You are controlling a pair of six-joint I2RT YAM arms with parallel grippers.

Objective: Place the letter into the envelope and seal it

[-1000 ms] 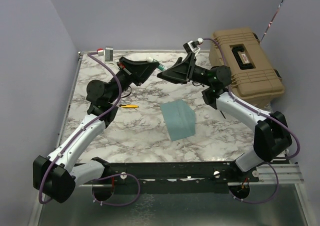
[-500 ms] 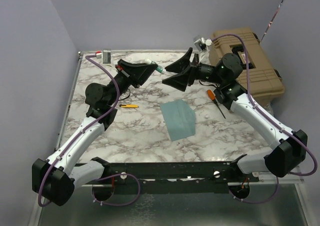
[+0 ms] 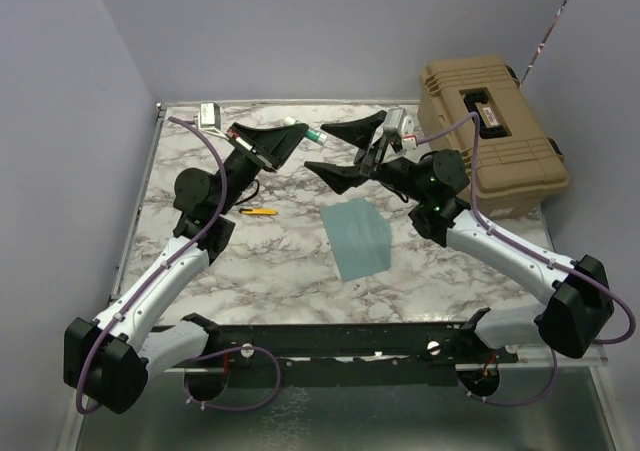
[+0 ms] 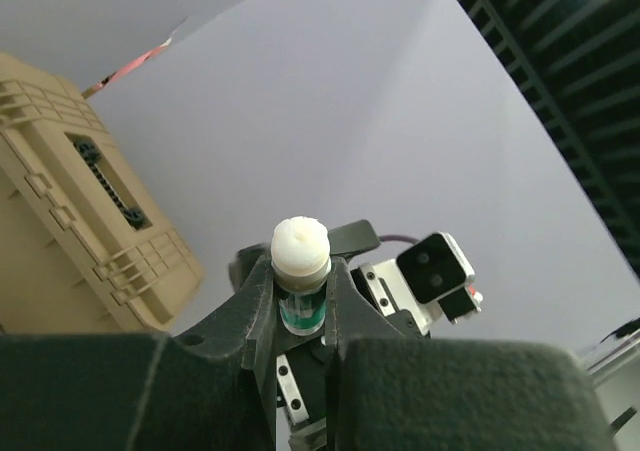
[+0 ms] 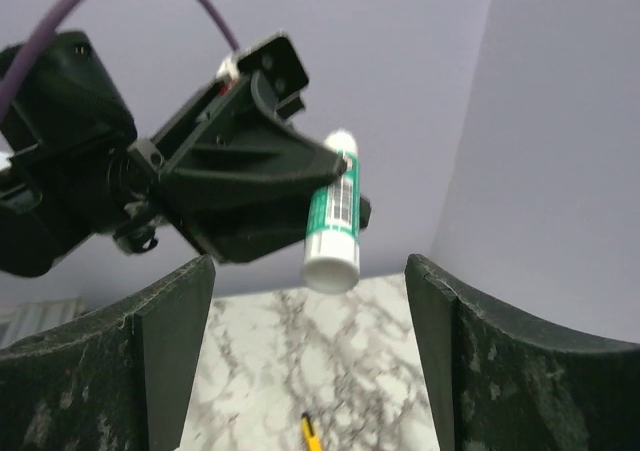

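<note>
Above table (image 3: 250, 271), my left gripper (image 3: 296, 131) pinches green-white plastic glue stick (image 5: 332, 211); right gripper (image 3: 345, 143) wide. Crooked grab may knock stick loose.

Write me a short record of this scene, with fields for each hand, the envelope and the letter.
left hand: shut on the glue stick, raised
right hand: open, empty, facing the glue stick
envelope: flat on the table, untouched
letter: not visible as a separate sheet
tan case: far right
</note>
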